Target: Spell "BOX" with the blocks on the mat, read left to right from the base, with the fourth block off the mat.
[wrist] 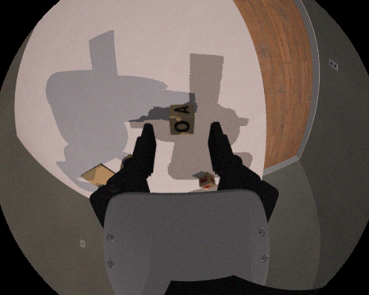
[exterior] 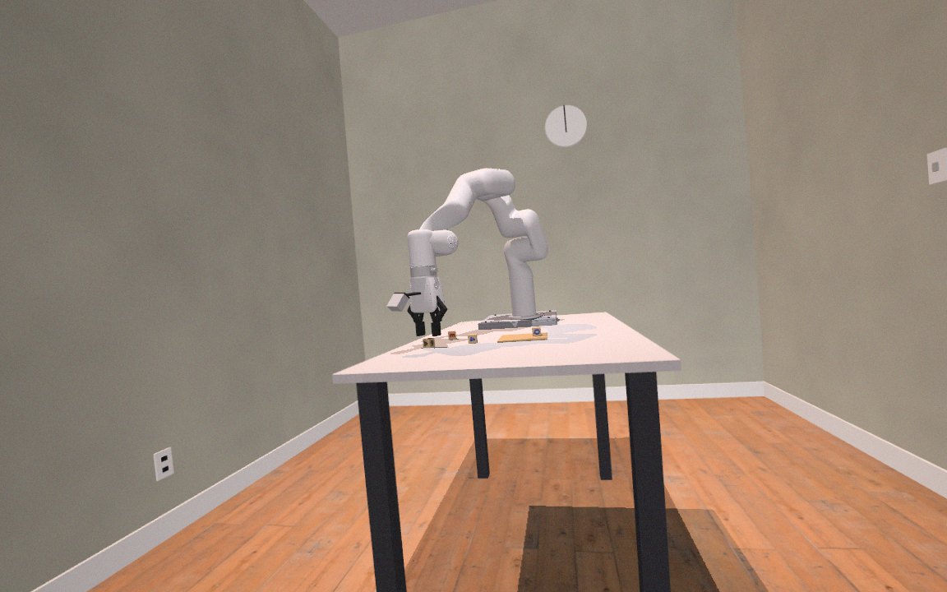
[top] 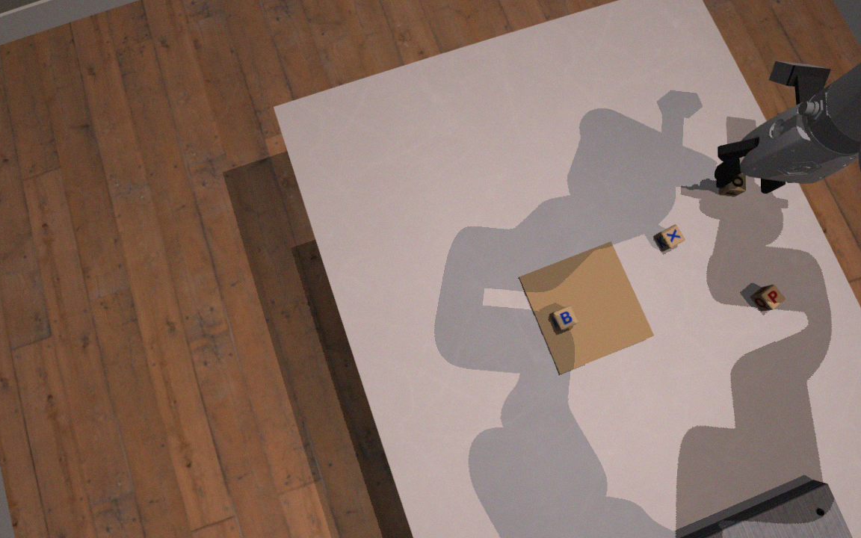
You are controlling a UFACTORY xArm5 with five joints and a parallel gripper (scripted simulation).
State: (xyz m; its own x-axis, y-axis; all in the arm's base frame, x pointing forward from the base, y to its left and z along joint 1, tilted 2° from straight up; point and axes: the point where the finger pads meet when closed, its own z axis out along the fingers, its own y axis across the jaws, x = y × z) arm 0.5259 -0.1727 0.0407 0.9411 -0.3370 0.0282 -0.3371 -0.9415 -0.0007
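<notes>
My gripper (top: 749, 181) (exterior: 427, 330) (wrist: 181, 133) is open and empty, fingers pointing down a little above the O block (top: 732, 188) (exterior: 428, 343) (wrist: 182, 130). That block sits on the table off the mat, with a black O on top and a black A on a side. The B block (top: 565, 317) (exterior: 536, 331) lies flat on the tan mat (top: 610, 294) (exterior: 510, 339) (wrist: 98, 175), near its left edge in the top view. The X block (top: 673, 235) (exterior: 473, 339) is on the table between mat and gripper, mostly hidden by a finger in the wrist view.
The fourth block (top: 772, 296) (exterior: 452, 335) (wrist: 207, 180), with a red P on top, sits on the table off the mat, on the far side of the X block from the B block. The robot's base plate (top: 781, 512) is at the lower right in the top view.
</notes>
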